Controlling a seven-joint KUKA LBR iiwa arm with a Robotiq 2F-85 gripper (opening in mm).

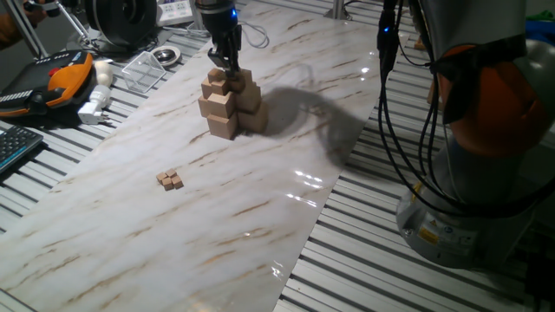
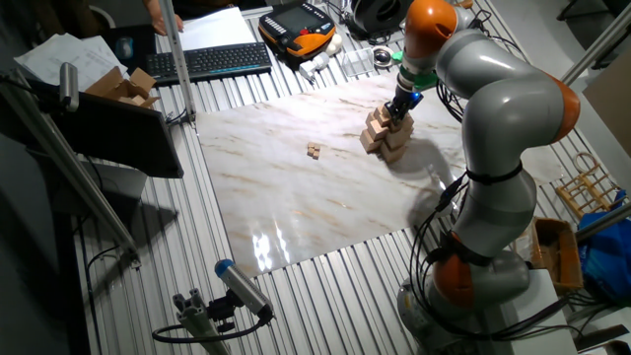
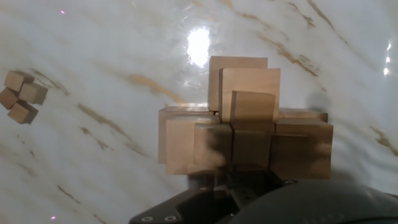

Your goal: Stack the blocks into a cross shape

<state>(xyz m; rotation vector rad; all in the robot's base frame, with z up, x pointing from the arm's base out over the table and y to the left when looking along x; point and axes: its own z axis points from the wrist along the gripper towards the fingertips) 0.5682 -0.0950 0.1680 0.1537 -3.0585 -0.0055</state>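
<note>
I have the tool (image 1: 227, 68) right over the top of the tiered pile of light-tan wooden cubes (image 1: 230, 104), upper centre of one fixed view; I cannot tell whether its fingers are spread or pinching anything. The lower plus-shaped tiers look built. A cluster of tiny light-tan wooden cubes (image 1: 170, 179) still lies on the marble-patterned desk (image 1: 260, 225), left of centre, so I judge the top tier unfinished.
</note>
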